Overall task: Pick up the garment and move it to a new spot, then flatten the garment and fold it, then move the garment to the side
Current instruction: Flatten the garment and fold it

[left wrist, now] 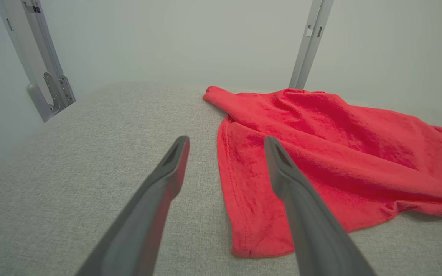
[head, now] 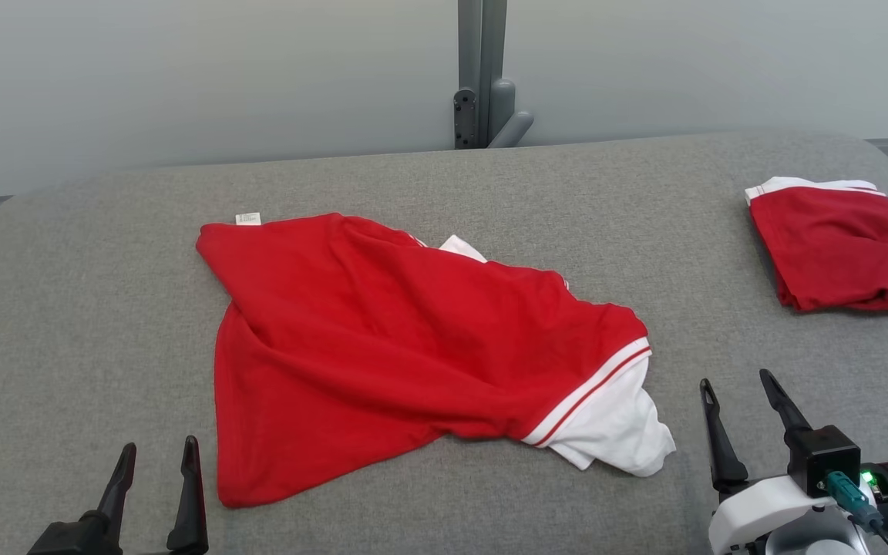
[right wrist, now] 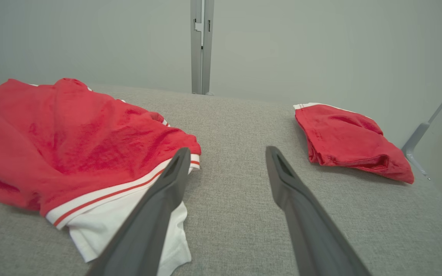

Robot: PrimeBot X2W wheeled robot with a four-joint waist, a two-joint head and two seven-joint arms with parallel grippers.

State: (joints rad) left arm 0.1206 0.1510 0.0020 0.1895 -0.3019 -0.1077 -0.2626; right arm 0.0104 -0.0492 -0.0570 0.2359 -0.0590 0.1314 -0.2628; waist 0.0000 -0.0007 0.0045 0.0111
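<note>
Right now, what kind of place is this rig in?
Probably a lab garment-folding station, not a home: a grey padded table before plain panels and a metal post, with a rumpled red shirt and a folded red shirt set aside.

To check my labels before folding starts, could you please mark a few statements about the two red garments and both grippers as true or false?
1. The crumpled red shirt lies unfolded in the middle of the grey fabric table. True.
2. The left gripper is shut on the shirt's hem. False: it is open and empty, near the shirt's lower corner.
3. A folded red garment lies toward the table's right end, apart from the shirt. True.
4. The right gripper holds the shirt's white sleeve. False: it is open and empty, beside the sleeve.
</note>
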